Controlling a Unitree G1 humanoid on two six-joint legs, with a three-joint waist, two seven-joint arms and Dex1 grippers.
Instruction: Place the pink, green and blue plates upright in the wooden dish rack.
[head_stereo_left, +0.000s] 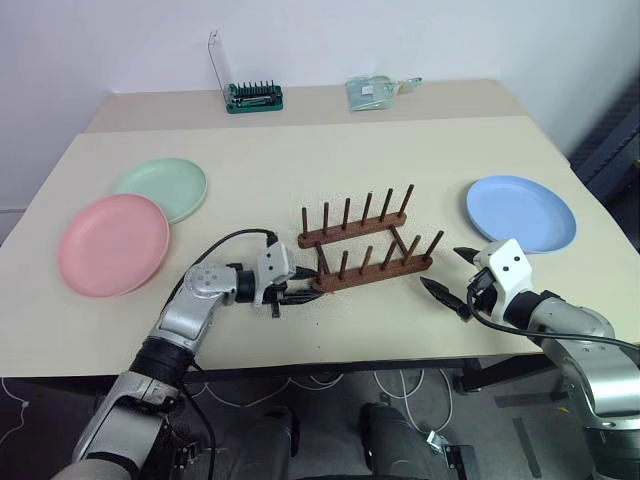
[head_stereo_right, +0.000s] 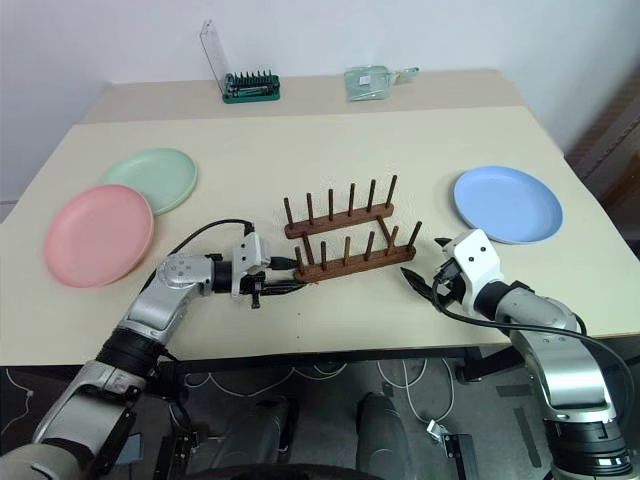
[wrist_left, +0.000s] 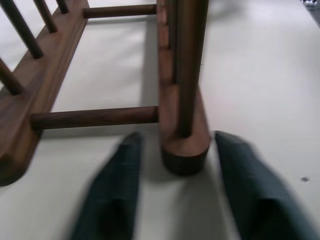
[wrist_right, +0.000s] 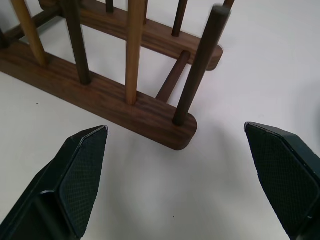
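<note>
The wooden dish rack sits mid-table between the two claws, empty, its two rails joined by dowels and lined with thin upright pegs. It looks light and stiff, so a nudge could easily slide or twist it on the smooth table; the rail ends are the sound places to steady it, not the slim pegs, which seem the weakest part. The left claw lies low on the table with its fingers apart, straddling the rounded end of the near rail without clamping it, a gap showing on either side in the left wrist view. The right claw hovers just off the rack's other end, fingers spread wide and holding nothing. The pink plate and the green plate lie flat and overlapping well out beyond the left claw, the pink one on top; the blue plate lies flat just behind the right claw. All three look rigid, smooth, probably light plastic and slippery, so the raised rim is the only real hold. Open table surrounds the rack, though the near edge runs close under both claws, leaving little margin there.
</note>
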